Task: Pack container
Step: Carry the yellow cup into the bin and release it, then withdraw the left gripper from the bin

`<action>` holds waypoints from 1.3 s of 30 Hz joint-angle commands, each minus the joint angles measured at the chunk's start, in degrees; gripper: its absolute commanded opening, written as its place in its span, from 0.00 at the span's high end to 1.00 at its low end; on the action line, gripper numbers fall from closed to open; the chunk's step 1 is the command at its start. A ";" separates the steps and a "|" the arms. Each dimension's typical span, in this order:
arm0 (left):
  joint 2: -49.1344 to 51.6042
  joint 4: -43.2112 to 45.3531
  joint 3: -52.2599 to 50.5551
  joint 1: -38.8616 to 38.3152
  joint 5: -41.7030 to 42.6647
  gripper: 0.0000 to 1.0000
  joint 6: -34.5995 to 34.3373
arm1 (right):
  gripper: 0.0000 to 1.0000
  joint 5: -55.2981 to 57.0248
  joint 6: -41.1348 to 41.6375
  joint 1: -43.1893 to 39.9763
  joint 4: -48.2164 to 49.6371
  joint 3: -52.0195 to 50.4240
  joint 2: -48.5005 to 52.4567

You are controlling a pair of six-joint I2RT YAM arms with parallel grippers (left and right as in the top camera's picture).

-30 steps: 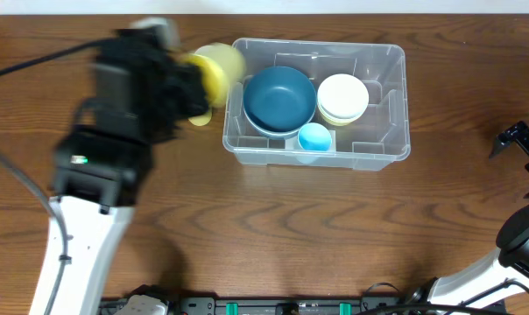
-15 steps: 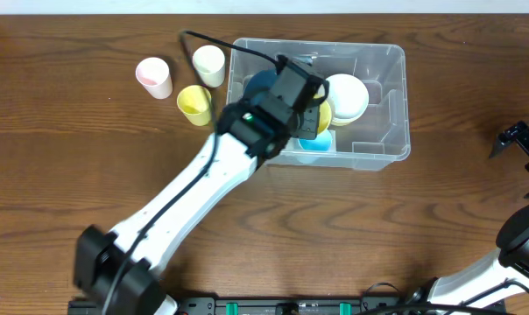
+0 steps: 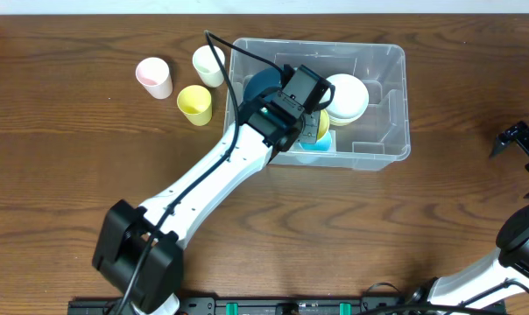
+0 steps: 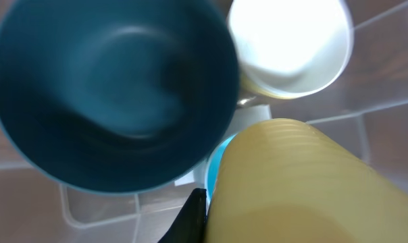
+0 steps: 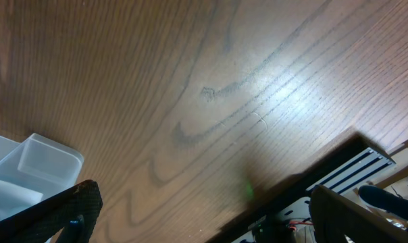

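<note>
The container (image 3: 389, 122) sits near the far edge of the worktop (image 3: 352, 227), a little right of the middle. It already holds a dark blue bowl (image 4: 109, 88), a white bowl (image 4: 292, 47) and a light blue cup (image 3: 315, 145) against its near wall. The left hand (image 3: 315, 122) is inside it, pressed almost together and pinching a yellow cup (image 4: 292, 182) just above the light blue cup. The right hand (image 5: 200, 212) is spread wide and idle at the right edge of the worktop.

The step in hand looks like setting the yellow cup down. To do that well, the cup should go down straight, either nested into the light blue cup or into the bare floor beside it. It must stay clear of the dark blue bowl's rim and the container's near wall, both of which crowd it. The hand should spread only once the cup is seated, then lift straight up so the fingers don't drag it.

A second ago the left arm (image 3: 221, 175) was a blur outside the container's far left corner, carrying the yellow cup and hiding what stood there. Now it has swung in over the bowls. A pink cup (image 3: 153, 77), a cream cup (image 3: 208, 65) and a second yellow cup (image 3: 194, 105) are now visible by the far edge, still unpacked. The right hand has not moved.
</note>
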 commanded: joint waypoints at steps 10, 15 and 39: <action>3.54 -1.60 0.00 -0.02 -1.14 0.88 1.38 | 0.01 0.09 0.87 -0.59 -0.04 -0.02 -1.44; 3.54 -3.32 -0.22 -0.02 -1.14 0.88 2.10 | 0.01 0.09 0.87 -0.59 -0.04 -0.02 -1.44; -15.02 -7.63 8.96 20.20 -1.14 0.42 4.44 | 0.01 0.09 0.87 -0.59 -0.04 -0.02 -1.44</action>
